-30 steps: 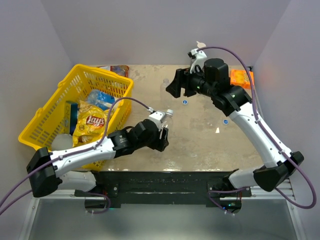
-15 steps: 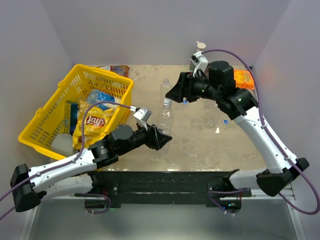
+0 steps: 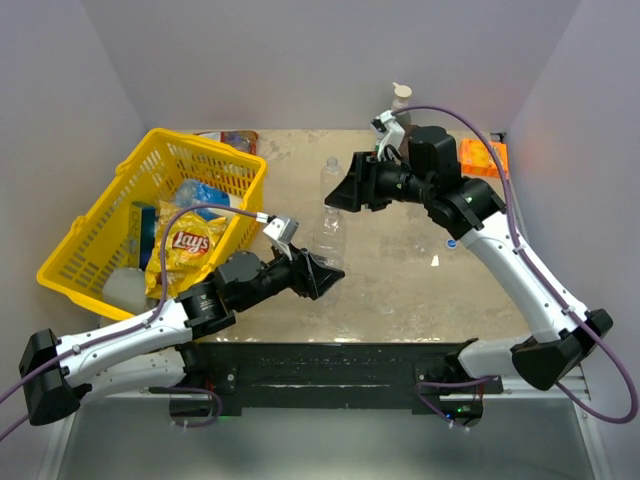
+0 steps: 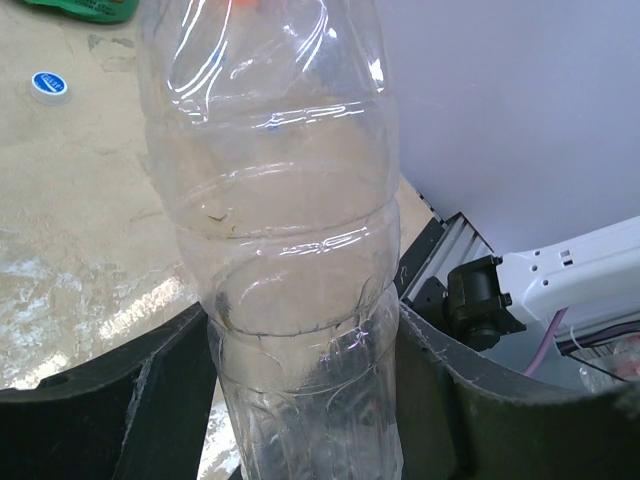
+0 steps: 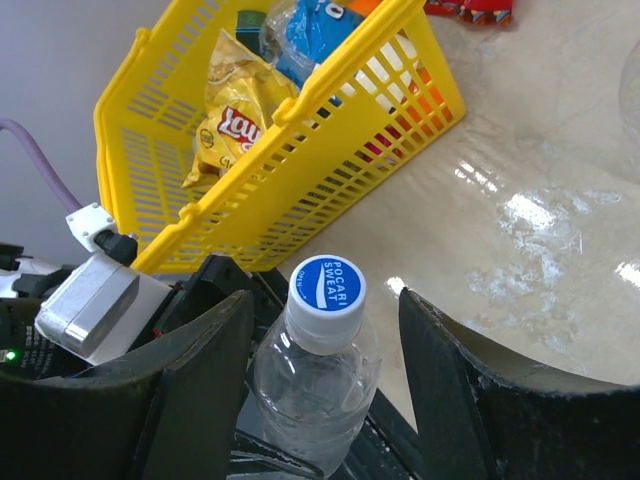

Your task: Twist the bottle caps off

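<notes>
I read the table as a beige, mottled surface with glossy pale patches toward its near edge. A yellow basket sits directly on it at 9 o'clock, with a red packet just behind the basket at 11 o'clock. One clear bottle stands upright at 12 o'clock. An orange package lies in the far corner at 2 o'clock. A blue cap lies flat at 3 o'clock, with a small white fragment near it at 4 o'clock.
</notes>
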Motion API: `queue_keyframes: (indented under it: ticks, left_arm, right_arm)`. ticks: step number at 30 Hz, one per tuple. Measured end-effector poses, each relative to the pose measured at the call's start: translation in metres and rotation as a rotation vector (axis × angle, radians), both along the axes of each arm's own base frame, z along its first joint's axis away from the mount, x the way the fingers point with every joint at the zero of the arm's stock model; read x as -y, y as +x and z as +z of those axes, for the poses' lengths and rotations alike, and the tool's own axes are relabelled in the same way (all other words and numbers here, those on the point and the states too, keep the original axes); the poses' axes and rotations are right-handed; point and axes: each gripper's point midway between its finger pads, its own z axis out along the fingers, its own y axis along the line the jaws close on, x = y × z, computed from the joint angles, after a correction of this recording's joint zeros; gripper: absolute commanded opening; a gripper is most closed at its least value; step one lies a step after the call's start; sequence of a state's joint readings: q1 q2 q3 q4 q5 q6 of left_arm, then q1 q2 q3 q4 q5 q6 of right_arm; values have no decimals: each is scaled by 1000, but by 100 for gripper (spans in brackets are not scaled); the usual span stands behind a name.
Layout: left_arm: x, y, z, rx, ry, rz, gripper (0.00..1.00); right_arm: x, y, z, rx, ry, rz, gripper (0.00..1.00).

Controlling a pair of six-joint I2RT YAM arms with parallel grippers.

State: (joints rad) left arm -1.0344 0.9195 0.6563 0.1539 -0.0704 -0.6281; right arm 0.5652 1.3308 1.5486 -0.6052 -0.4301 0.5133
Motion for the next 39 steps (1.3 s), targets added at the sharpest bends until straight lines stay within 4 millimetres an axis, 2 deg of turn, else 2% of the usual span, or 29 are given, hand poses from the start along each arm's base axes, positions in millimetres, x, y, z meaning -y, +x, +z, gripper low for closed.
queue_keyframes:
  ticks: [5,11,15,17,20,25,28,34,39]
  left_arm:
    - [0,0,1,2,-4,0,39]
    - [1,-1,3,5,-9,-8,38]
    - [2,-2,3,5,-11,-15,38]
    - [2,-2,3,6,-12,-16,38]
    - [3,-3,3,5,-12,-22,37]
    - [4,-5,2,5,-10,-42,37]
    - [4,-11,2,16,-21,-74,37]
    - [-2,-29,-4,17,-38,-154,36]
    - [-6,-48,-4,17,-58,-255,36]
  right_arm:
    - [-4,0,-8,-18,-6,12,54]
    - [-6,2,-4,-2,10,13,45]
    - [-7,3,-1,5,18,13,21]
    - [-7,3,-1,7,21,16,15]
    - [-9,1,-2,6,30,31,0]
    - [-15,-4,-2,17,54,94,0]
    - [-22,-12,1,38,76,194,0]
    - [-37,-39,-3,55,131,476,0]
    - [-37,-61,-1,78,179,660,0]
